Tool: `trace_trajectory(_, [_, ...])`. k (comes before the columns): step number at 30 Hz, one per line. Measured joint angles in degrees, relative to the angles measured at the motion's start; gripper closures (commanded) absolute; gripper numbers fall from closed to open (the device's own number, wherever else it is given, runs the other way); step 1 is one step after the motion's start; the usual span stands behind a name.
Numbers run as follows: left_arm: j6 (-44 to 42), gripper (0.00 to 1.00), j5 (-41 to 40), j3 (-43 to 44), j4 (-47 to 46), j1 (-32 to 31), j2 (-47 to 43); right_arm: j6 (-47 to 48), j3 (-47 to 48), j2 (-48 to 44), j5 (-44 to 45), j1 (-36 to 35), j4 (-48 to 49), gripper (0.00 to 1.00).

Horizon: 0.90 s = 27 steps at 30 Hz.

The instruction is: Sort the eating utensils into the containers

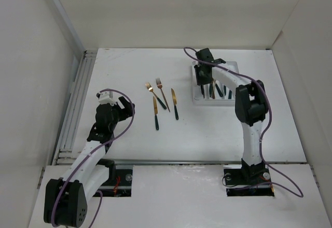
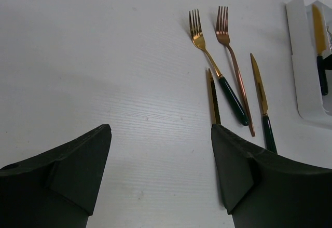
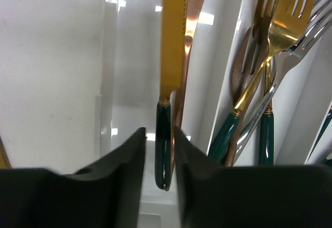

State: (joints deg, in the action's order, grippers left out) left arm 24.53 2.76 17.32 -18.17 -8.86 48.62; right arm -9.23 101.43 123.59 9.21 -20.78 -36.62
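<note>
Left gripper point(image 2: 161, 129) agape | tabletop point(image 2: 78, 56) matte white | walls point(image 1: 31, 56) plain white

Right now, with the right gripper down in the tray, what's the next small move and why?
Probably open the right gripper wider, then lift clear: the gold knife already lies in the tray's outer compartment, its green handle between fingers set close around it; whether they grip it I cannot tell.

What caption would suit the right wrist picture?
Right gripper straddles a gold knife in the white tray, forks in the next compartment.
</note>
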Motion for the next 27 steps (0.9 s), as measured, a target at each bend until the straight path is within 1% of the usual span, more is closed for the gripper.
trace_trajectory(1, [0.0,0.25,0.0,0.0,0.0,0.0,0.0,0.0,0.0,0.0,-0.1,0.0,0.0,0.57])
trace_trajectory(3, [0.0,0.25,0.0,0.0,0.0,0.0,0.0,0.0,0.0,0.0,-0.3,0.0,0.0,0.54])
trace_trajectory(7, [0.0,0.25,0.0,0.0,0.0,0.0,0.0,0.0,-0.6,-1.0,0.1,-0.1,-0.4,0.54])
trace_trajectory(9, [0.0,0.25,0.0,0.0,0.0,0.0,0.0,0.0,-2.2,-3.3,0.5,-0.6,-0.7,0.53])
trace_trajectory(10, [0.0,0.25,0.0,0.0,0.0,0.0,0.0,-0.1,-3.3,-4.8,0.8,-1.1,-0.7,0.5])
trace_trajectory(11, [0.0,0.25,0.0,0.0,0.0,0.0,-0.1,-0.4,-5.1,-7.1,1.0,-1.8,-0.5,0.43])
trace_trajectory(13, [0.0,0.25,0.0,0.0,0.0,0.0,-0.4,-1.4,-9.0,-12.4,1.1,-4.4,-0.5,0.37])
trace_trajectory(15, [0.0,0.25,0.0,0.0,0.0,0.0,-0.9,-2.6,-13.5,-17.4,1.6,-8.4,0.4,0.34])
trace_trajectory(18, [0.0,0.25,0.0,0.0,-0.1,0.0,-1.5,-5.5,-19.1,-20.9,1.2,-16.6,2.3,0.34])
trace_trajectory(20, [0.0,0.25,0.0,0.0,-0.1,0.0,-1.7,-7.7,-21.9,-19.8,-0.3,-21.7,3.3,0.34])
trace_trajectory(22, [0.0,0.25,0.0,0.0,-0.1,0.0,-1.9,-9.1,-23.0,-17.0,-1.6,-24.6,3.7,0.34])
trace_trajectory(25, [0.0,0.25,0.2,0.0,-0.3,0.0,-2.0,-10.9,-22.6,-11.6,-2.2,-25.4,4.5,0.35])
trace_trajectory(27, [-0.1,0.25,0.2,0.0,-0.4,0.0,-2.1,-11.7,-20.2,-9.2,-1.4,-24.9,4.2,0.35])
